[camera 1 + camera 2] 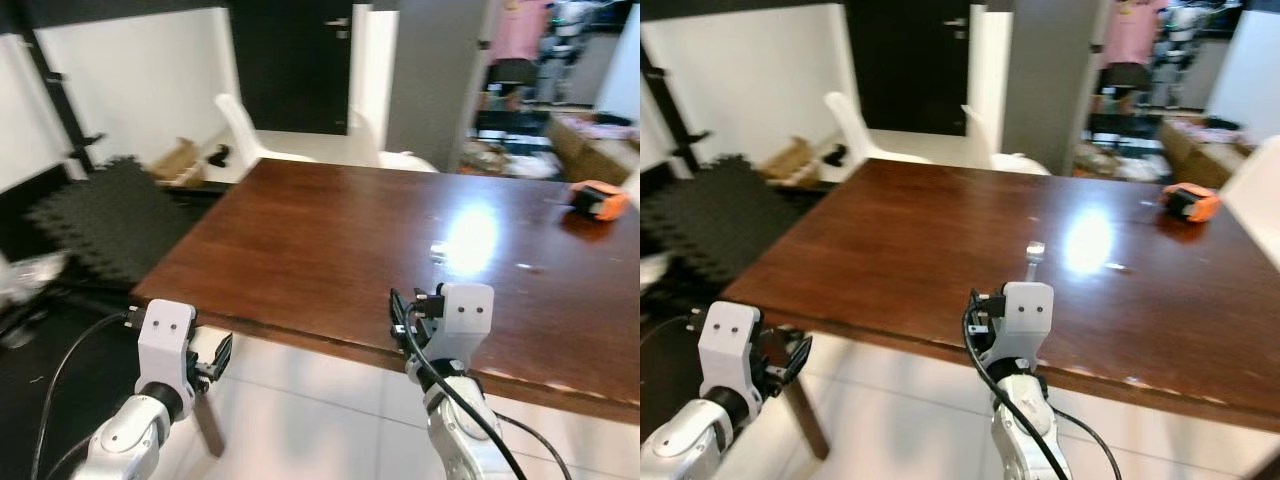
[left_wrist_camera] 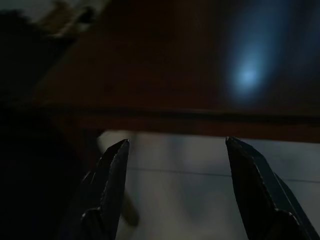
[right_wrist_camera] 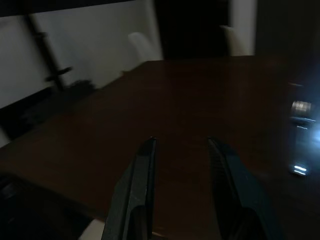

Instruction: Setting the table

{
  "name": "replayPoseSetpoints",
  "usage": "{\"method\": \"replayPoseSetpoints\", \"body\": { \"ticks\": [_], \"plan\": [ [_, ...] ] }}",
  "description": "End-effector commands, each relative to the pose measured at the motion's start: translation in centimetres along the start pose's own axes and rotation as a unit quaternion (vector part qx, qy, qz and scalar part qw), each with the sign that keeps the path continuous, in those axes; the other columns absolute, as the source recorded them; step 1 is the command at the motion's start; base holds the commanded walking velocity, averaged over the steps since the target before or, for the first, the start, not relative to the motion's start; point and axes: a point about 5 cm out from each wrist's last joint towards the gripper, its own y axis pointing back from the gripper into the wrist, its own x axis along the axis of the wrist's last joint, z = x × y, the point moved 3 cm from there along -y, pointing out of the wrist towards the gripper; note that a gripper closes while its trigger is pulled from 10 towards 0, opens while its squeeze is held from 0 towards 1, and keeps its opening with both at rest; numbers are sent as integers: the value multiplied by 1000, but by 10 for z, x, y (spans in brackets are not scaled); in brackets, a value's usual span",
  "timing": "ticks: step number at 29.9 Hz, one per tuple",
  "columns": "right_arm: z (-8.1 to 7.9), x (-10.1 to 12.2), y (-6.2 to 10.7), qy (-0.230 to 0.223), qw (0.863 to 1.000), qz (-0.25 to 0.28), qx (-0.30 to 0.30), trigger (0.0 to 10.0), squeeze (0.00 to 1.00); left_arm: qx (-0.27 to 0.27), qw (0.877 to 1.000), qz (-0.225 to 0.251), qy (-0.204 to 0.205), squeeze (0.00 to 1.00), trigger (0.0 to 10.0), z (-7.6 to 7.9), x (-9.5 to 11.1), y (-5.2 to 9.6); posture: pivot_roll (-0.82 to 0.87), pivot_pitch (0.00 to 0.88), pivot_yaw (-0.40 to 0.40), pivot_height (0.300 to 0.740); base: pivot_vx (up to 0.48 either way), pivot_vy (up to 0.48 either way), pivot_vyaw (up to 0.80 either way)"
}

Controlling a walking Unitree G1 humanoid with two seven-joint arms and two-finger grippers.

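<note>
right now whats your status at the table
Left gripper open, below the wooden table edge. Right gripper open over the near edge, empty. Small metal piece lies ahead; orange tape measure far right.

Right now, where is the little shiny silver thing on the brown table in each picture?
Left eye view: the shiny silver thing lies mid-table, just left of the bright light spot.
Right eye view: mid-table, again just left of the spot.
Left wrist view: too dark and blurred to make it out.
Right wrist view: on the dark table top, beside the glare.
Shared landmark: the bright light spot.
</note>
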Motion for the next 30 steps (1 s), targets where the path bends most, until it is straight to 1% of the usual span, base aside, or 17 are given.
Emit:
{"method": "replayPoseSetpoints", "body": {
  "ticks": [1, 7, 25, 30],
  "plan": [
    [-2, -4, 1, -1, 1000, -9, 3, 10000, 0, 5, 1000, -11, 0, 0, 10000, -3, -7, 3, 40, 133, 88, 740, 0, 0, 781],
    [-5, -5, 1, 2, 1000, -11, 11, 10000, 0, 5, 1000, -12, 1, 0, 10000, -3, -8, 3, 40, 131, 87, 740, 0, 0, 781],
    [-9, -7, 2, -9, 1000, -16, 23, 10000, 0, 6, 1000, -18, 0, 0, 10000, -3, -10, 4, 45, 134, 91, 740, 0, 0, 781],
    [-9, -13, 4, -4, 999, -27, 31, 10000, 0, 31, 999, -32, 2, 0, 10000, -12, -20, 8, 46, 138, 90, 740, 0, 0, 777]
  ]
}}
